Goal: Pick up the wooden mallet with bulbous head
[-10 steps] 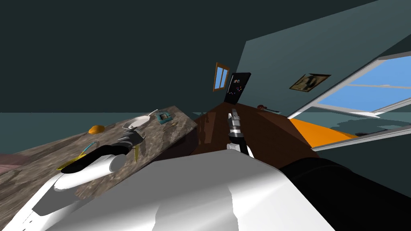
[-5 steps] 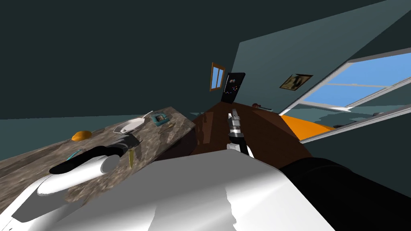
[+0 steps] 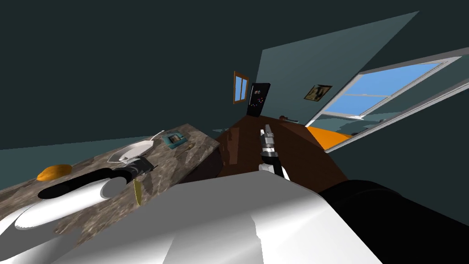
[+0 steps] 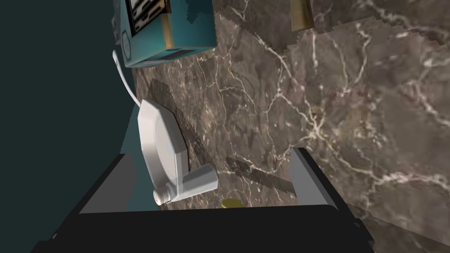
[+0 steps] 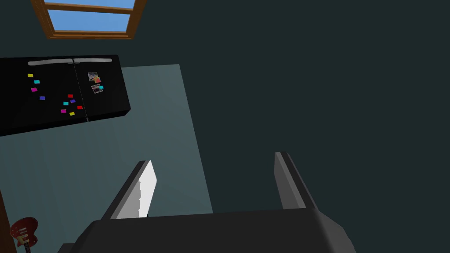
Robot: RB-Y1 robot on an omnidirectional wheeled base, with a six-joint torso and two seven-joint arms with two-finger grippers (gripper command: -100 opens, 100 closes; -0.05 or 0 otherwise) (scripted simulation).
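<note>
Marbled brown worktop lies under the left end effector. Its fingers stand apart, released, with nothing between them but stone and the stubby handle of a white octagonal dish. Right against its dark body a small yellow-olive tip peeps out. The head view shows what that likely belongs to: a long olive-yellow piece on the worktop just beneath the wrist, not the mallet, which I take to be the small brown wooden piece near the teal box. So the step in hand is the approach, with the grasp not yet made. Next, the hand needs to go on forward so the fingers straddle that wooden piece. Further out lie a teal box and an orange lump. The right end effector hangs released over a brown surface.
</note>
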